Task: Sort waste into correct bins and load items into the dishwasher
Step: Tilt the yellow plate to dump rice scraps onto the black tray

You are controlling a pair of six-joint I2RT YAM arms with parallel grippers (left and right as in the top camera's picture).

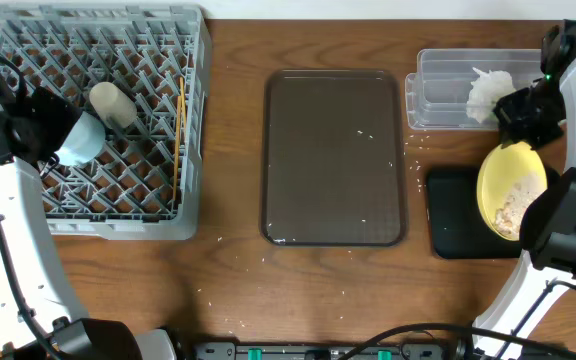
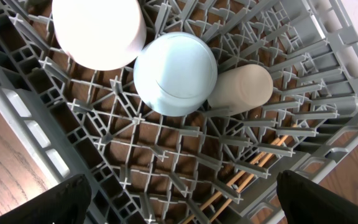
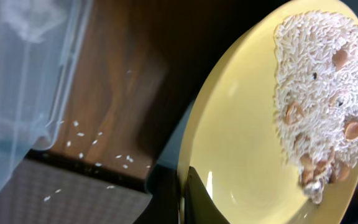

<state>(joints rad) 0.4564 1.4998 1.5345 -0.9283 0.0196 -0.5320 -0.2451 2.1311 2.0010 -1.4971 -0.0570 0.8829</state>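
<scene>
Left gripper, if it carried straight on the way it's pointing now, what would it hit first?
Most likely the grey dish rack, at its pegs right beside the light blue bowl. The open left gripper points down into it. Depth is unclear, so the bowl might come first.

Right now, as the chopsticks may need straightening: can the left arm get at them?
Probably yes: the left gripper is open above the dish rack, and the chopsticks lie uncovered among its pegs.

surf: wood table point(image 1: 238, 40) | on it: grey dish rack point(image 1: 118, 226); brown tray point(image 1: 333, 170); clear tub point(image 1: 430, 100); black tray point(image 1: 453, 215) | loose rice grains point(image 3: 81, 135) scattered betw tub & trays
</scene>
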